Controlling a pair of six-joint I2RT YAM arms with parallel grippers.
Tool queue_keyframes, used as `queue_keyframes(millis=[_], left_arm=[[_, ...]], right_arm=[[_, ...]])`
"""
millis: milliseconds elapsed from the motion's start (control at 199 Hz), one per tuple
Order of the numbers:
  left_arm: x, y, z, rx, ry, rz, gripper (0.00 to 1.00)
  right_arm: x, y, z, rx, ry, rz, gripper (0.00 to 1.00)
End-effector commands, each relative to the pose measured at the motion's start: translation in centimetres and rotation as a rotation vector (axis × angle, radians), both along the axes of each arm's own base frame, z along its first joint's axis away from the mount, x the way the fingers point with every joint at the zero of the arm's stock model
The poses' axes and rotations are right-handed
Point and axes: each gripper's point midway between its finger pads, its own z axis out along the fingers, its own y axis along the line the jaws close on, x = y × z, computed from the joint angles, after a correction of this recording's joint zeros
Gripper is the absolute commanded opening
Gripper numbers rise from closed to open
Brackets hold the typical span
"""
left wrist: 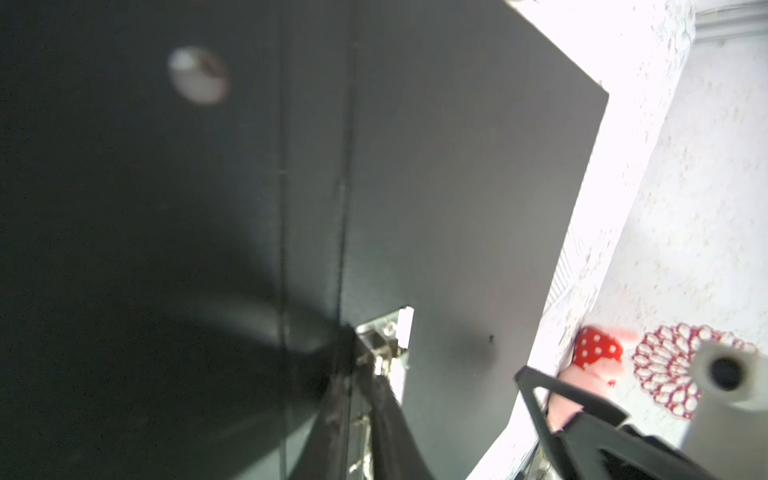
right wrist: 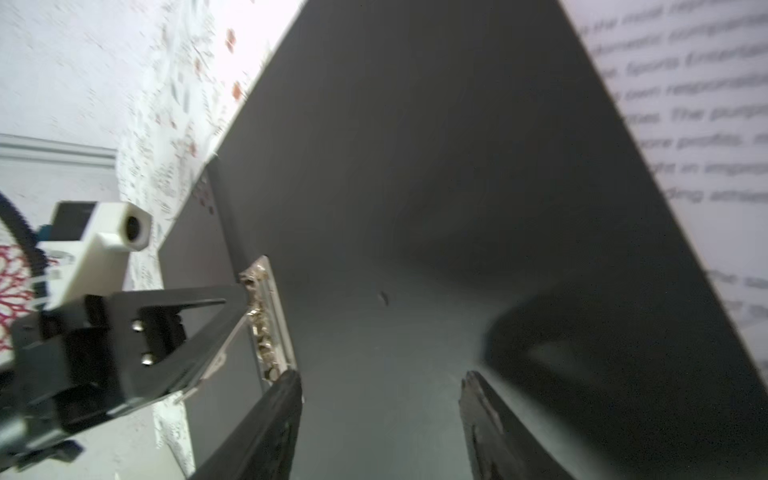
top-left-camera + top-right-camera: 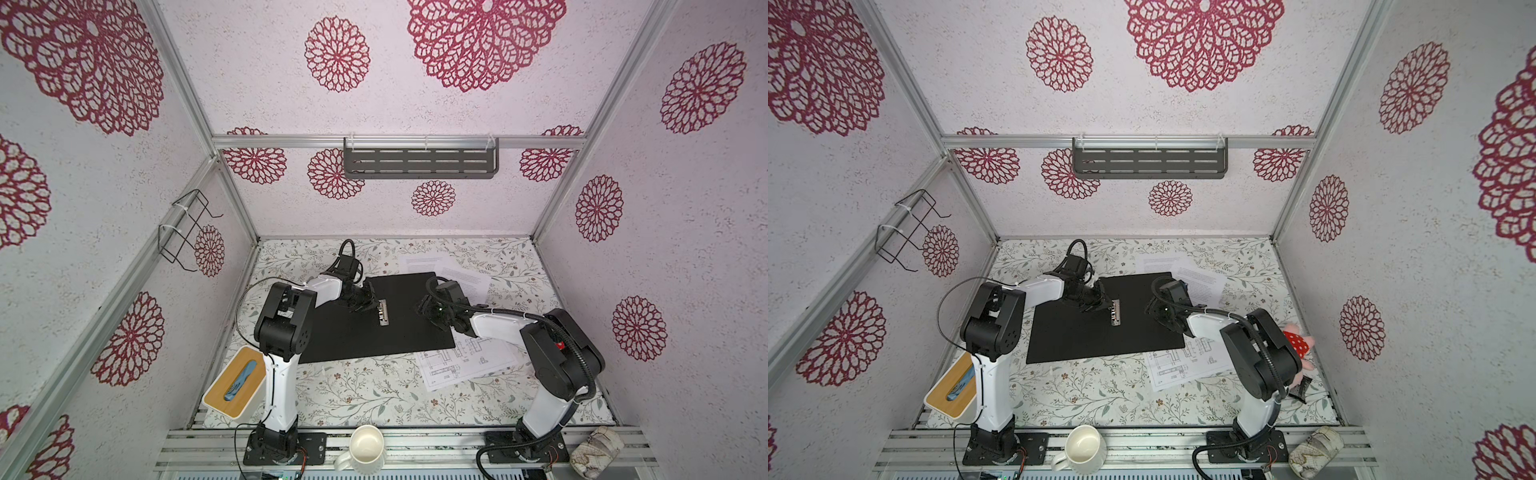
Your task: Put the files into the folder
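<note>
Print on text sheet [image 2: 685, 124] blurred — only some words legible — beside open folder [image 2: 415, 166].

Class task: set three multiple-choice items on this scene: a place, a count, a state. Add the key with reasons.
1. Where does the white paper sheet with black line drawings lie?
A. At the near right corner of the flat rectangular folder
B. In the folder's middle
C. By its far left corner

2. How many white paper sheets are in view?
A. One
B. Three
C. Five

3. How is the folder?
A. Closed, red cover up
B. Open, black inside up
C. Standing on edge

Key: 1A, it lies at that corner; 2B, two white printed-text sheets at the folder's far right plus the drawing sheet; 3B, black inside and silver metal clip face up.
</note>
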Motion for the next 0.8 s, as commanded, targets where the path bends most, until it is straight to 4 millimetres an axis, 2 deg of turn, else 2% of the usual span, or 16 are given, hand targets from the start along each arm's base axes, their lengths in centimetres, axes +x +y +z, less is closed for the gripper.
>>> queue_keyframes(millis=[0, 111, 236, 337, 407, 422, 477, 588, 799], left_arm=[[-0.3, 0.9, -0.6, 0.016, 0.045, 0.080, 0.28], [0.2, 1.7, 0.4, 0.014, 0.031, 0.145, 0.44], [0.6, 2.4, 2.0, -0.005, 0.006, 0.216, 0.62], [0.1, 2.2, 2.9, -0.015, 0.008, 0.231, 0.75], [-0.6, 2.4, 2.8, -0.018, 0.028, 0.256, 0.85], [-0.5, 2.4, 4.3, -0.034, 0.001, 0.262, 0.88], [-1.0, 2.4, 5.1, -0.058, -0.005, 0.285, 1.00], [-2.2, 1.9, 6.6, -0.096, -0.005, 0.312, 0.98], [-4.6, -0.8, 8.7, -0.198, 0.015, 0.322, 0.98]], right_arm=[[-0.2, 0.4, -0.3, -0.002, 0.010, 0.062, 0.64], [-0.5, 0.6, -0.8, 0.007, 0.024, 0.078, 0.64], [-0.4, 1.0, -0.3, 0.020, 0.015, 0.103, 0.64], [-0.1, 1.1, 0.3, 0.006, 0.011, 0.130, 0.64], [0.1, 1.1, 0.8, 0.003, 0.010, 0.148, 0.64], [0.2, 1.0, 0.9, 0.005, 0.009, 0.152, 0.64], [0.4, 0.9, 1.3, 0.007, 0.009, 0.160, 0.64], [0.9, 0.2, 1.8, 0.028, 0.005, 0.163, 0.64], [1.5, -1.3, 3.2, 0.047, -0.017, 0.176, 0.64]])
